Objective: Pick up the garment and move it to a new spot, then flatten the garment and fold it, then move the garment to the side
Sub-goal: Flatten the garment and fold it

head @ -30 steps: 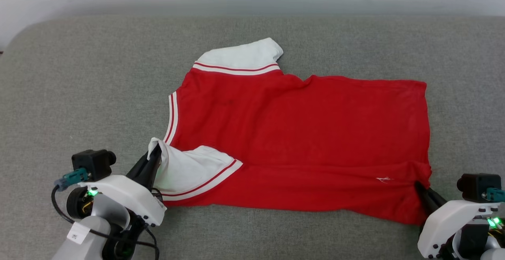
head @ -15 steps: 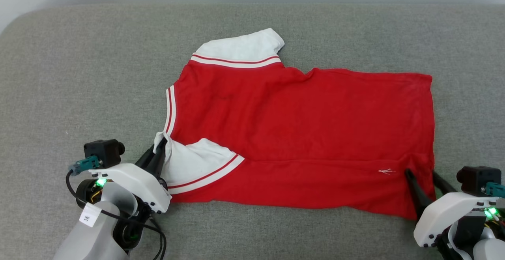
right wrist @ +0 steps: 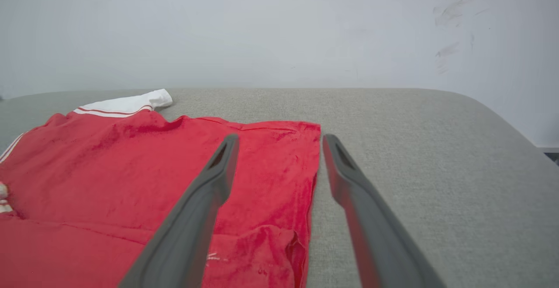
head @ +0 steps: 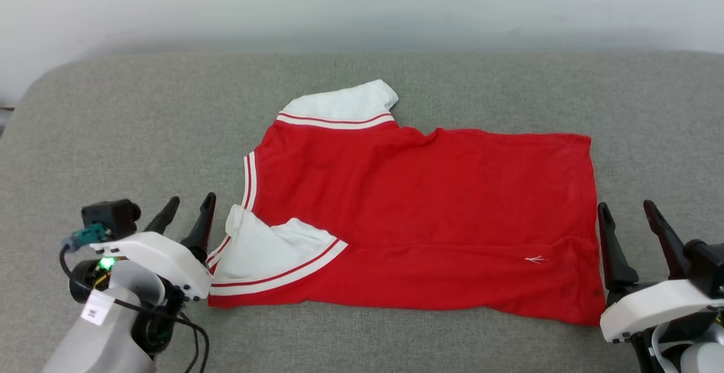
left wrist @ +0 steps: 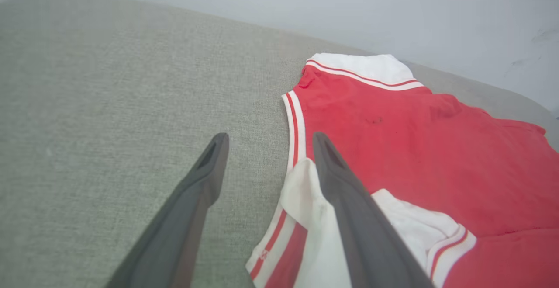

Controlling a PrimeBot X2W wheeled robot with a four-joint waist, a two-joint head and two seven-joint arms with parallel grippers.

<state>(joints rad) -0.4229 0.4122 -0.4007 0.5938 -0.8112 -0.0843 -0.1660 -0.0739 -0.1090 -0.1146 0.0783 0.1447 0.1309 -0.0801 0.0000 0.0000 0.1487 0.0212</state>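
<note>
The garment (head: pixel 418 214) is being shown as thin, soft, matt cloth, lightly creased. The padded surface (head: pixel 141 135) beneath is being seen as coarse grey woven fabric. The fingers (left wrist: pixel 349 209) of the left gripper (head: pixel 191 200) and right gripper (head: pixel 626 206) are being seen as dark, smooth and matt, the wrist shells (head: pixel 153 251) as slightly glossy white plastic, and the wall (right wrist: pixel 262 30) as smooth, matt and scuffed.

Bright, even light; soft shadows, wrist views slightly blurred.
</note>
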